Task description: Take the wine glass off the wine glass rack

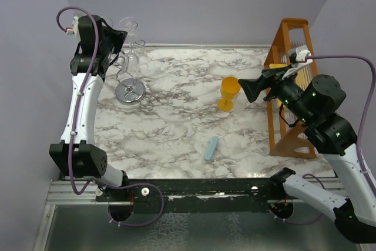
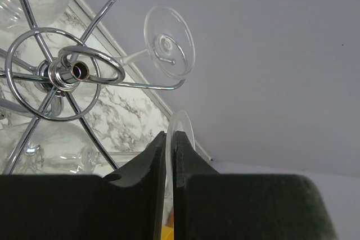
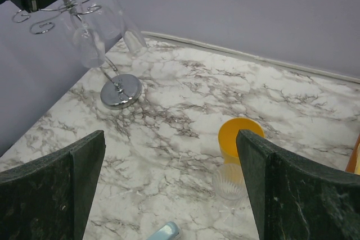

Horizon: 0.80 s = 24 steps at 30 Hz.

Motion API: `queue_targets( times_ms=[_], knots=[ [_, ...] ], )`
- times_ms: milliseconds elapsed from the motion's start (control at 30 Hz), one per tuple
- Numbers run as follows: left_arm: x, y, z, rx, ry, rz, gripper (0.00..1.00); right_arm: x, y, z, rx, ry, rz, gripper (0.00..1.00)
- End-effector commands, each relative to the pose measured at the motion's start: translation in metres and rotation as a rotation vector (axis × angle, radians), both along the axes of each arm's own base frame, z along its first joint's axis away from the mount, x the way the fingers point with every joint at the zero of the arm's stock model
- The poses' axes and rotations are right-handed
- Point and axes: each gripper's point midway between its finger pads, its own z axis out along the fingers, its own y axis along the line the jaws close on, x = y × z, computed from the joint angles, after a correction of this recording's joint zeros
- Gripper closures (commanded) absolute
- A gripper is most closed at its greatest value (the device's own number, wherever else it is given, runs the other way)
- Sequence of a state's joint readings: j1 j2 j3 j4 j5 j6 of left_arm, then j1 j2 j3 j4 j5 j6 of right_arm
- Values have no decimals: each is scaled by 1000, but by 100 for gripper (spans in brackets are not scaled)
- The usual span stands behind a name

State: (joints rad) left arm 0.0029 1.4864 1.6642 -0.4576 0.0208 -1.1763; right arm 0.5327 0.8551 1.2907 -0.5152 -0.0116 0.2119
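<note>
The silvery wire wine glass rack with a twisted stem and round shiny base stands at about 10 o'clock on the marble-patterned desk, close to the back wall. The left arm's fingers are up among its curled top arms, pinching the thin round foot of a clear wine glass edge-on. That foot lies at about 4 o'clock from the rack's hub in the left wrist view. Its bowl and part of its stem show at the lower left, but I cannot tell whether the stem is in a wire loop. A second clear glass hangs on the neighbouring arm, just beside it at 12 o'clock.

The grasp looks made, so the step in hand is probably the lift-off. The next move likely calls for drawing the foot outward along its wire until the stem clears the curled end, without knocking the neighbour.

The right arm's fingers are spread wide and hold nothing, above an orange plastic goblet.
</note>
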Motion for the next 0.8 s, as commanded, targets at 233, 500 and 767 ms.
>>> queue_targets(
  times_ms=[233, 500, 767],
  knots=[
    [7, 8, 25, -24, -19, 144, 100, 2, -6, 2, -2, -21, -30, 0],
    [19, -7, 21, -7, 2, 137, 100, 2, -6, 1, -3, -22, -32, 0],
    [26, -30, 20, -1, 4, 98, 100, 3, -7, 0, -6, -19, -36, 0]
  ],
)
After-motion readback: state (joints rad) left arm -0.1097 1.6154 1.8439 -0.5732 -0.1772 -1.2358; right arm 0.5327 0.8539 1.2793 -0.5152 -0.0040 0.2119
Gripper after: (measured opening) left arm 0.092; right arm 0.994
